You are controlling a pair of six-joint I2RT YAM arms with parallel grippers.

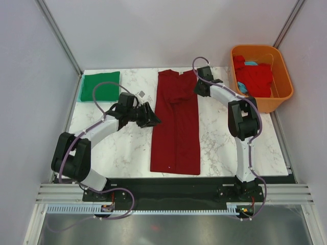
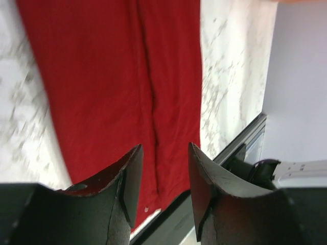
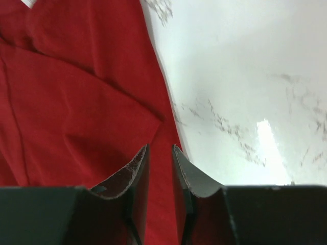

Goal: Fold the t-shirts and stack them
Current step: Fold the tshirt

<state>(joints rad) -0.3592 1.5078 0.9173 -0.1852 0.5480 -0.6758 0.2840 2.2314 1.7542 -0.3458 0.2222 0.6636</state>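
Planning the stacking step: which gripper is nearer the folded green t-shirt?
Left. The left gripper hangs at the maroon shirt's left edge, to the right of the green t-shirt. The right gripper is beyond the maroon shirt, at its far right edge.

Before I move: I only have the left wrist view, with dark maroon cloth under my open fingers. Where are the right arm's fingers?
Observer: The right fingers are slightly apart over the far right edge of the dark maroon cloth t-shirt, near its collar end.
Operator: Is anything folded already that I can stack onto?
Observer: Yes, one bright green cloth t-shirt lies folded at the far left corner of the white marble table.
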